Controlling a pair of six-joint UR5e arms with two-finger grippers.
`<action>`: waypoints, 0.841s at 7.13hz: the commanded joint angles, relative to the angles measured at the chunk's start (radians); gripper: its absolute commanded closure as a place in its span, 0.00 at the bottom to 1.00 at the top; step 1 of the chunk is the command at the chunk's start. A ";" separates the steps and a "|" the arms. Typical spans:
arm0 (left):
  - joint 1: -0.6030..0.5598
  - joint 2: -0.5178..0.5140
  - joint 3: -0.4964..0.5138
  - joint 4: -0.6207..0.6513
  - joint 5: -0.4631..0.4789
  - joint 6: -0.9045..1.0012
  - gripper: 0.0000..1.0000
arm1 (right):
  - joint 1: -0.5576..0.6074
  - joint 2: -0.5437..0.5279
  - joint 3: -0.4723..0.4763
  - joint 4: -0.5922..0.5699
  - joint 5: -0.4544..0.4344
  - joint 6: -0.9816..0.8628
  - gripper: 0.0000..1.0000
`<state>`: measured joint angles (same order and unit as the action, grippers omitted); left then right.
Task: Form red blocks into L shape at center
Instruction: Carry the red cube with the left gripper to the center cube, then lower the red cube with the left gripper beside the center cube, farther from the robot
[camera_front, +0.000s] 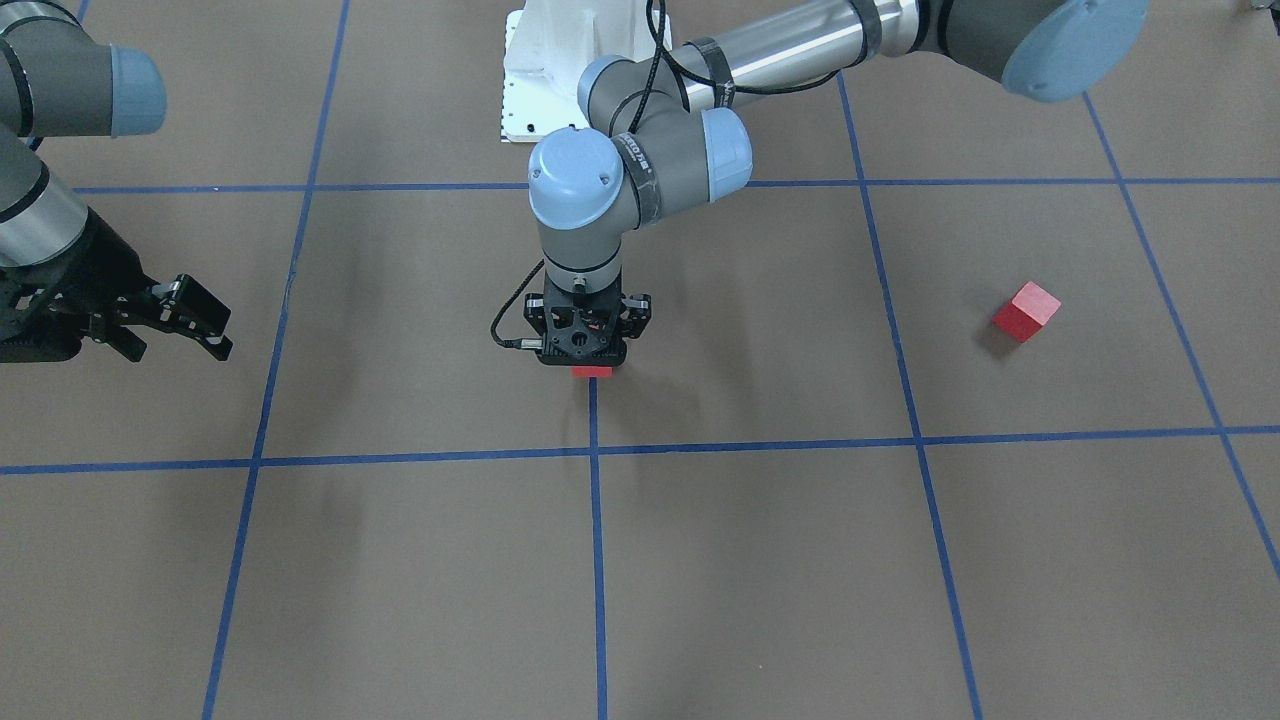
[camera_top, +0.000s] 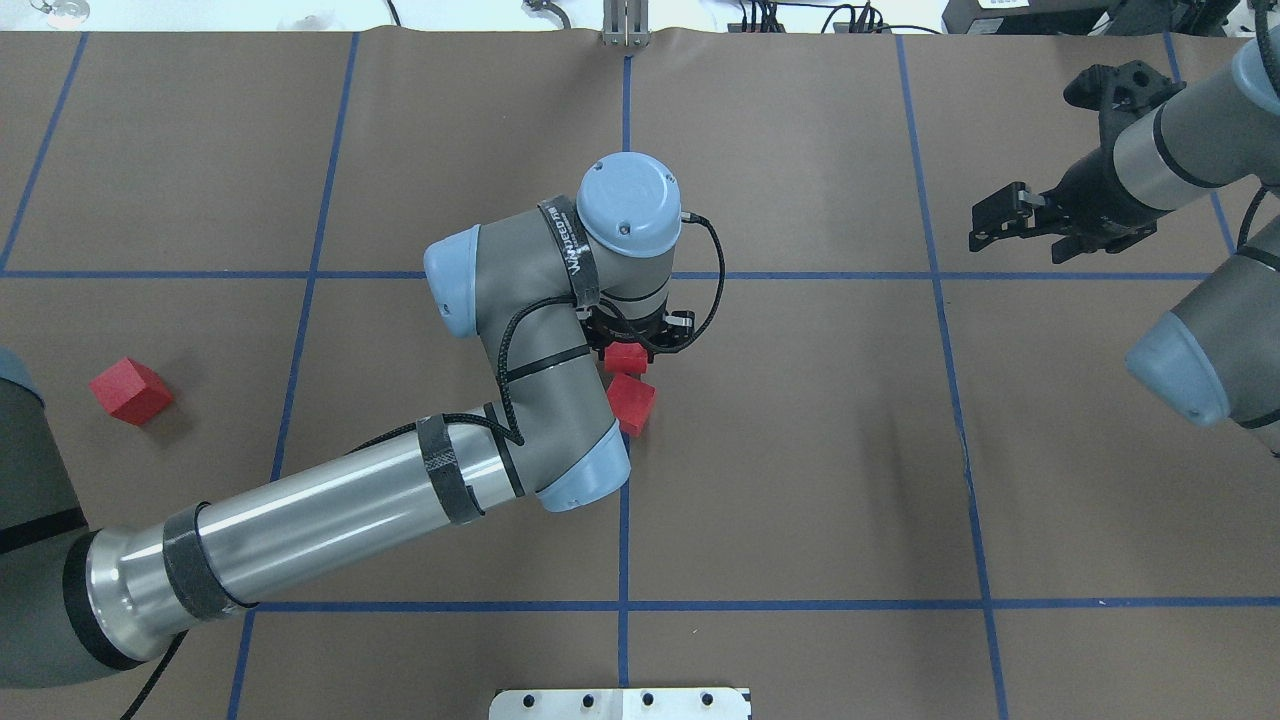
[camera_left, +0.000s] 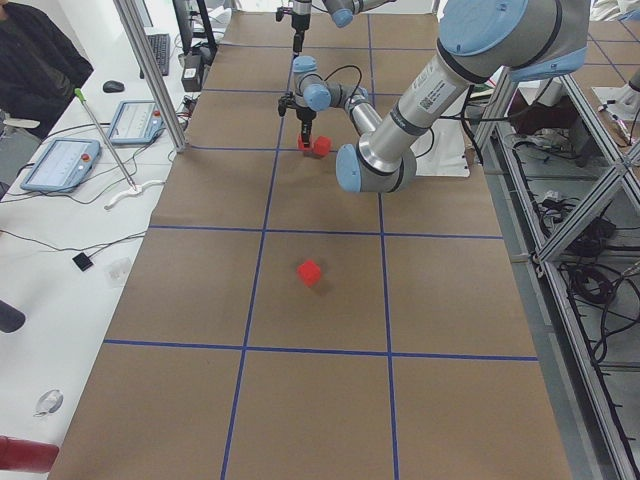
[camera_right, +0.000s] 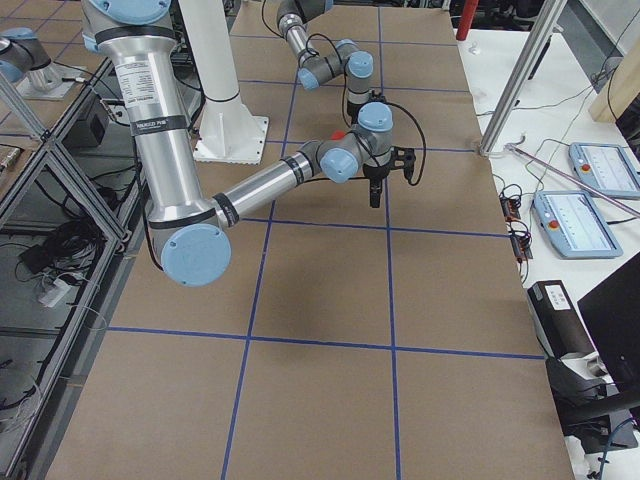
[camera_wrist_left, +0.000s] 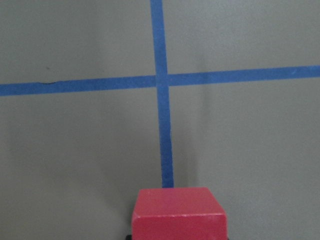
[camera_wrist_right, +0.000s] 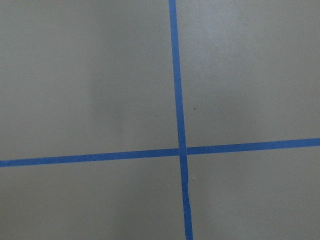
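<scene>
My left gripper (camera_front: 590, 352) points straight down over the center (camera_top: 622, 480), on the vertical blue tape line. It is shut on a red block (camera_front: 591, 371), which fills the bottom middle of the left wrist view (camera_wrist_left: 178, 214). A second red block (camera_top: 632, 403) lies on the floor right beside it, on its robot side. The third red block (camera_top: 130, 390) lies alone far off on my left side; it also shows in the front view (camera_front: 1026, 311). My right gripper (camera_front: 228, 337) is open and empty, hovering far off on my right side (camera_top: 975, 225).
The white metal base (camera_front: 540, 70) stands at the robot's edge of the table. My left arm's forearm (camera_top: 330, 520) stretches low across the left middle cells. Blue tape lines (camera_wrist_right: 177, 150) cross the brown floor in a grid.
</scene>
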<state>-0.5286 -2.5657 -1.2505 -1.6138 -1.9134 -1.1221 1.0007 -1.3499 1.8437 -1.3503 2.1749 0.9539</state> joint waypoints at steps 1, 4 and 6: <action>0.004 0.013 -0.018 0.002 -0.001 -0.002 1.00 | -0.001 0.001 -0.001 0.000 -0.001 0.000 0.00; 0.004 0.024 -0.023 0.002 0.001 -0.015 1.00 | -0.001 0.001 -0.001 -0.001 -0.001 0.000 0.00; 0.005 0.067 -0.084 0.002 -0.001 -0.015 1.00 | -0.001 0.001 -0.001 -0.001 -0.001 0.000 0.00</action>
<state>-0.5242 -2.5197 -1.3034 -1.6122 -1.9139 -1.1354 1.0002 -1.3484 1.8423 -1.3514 2.1736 0.9541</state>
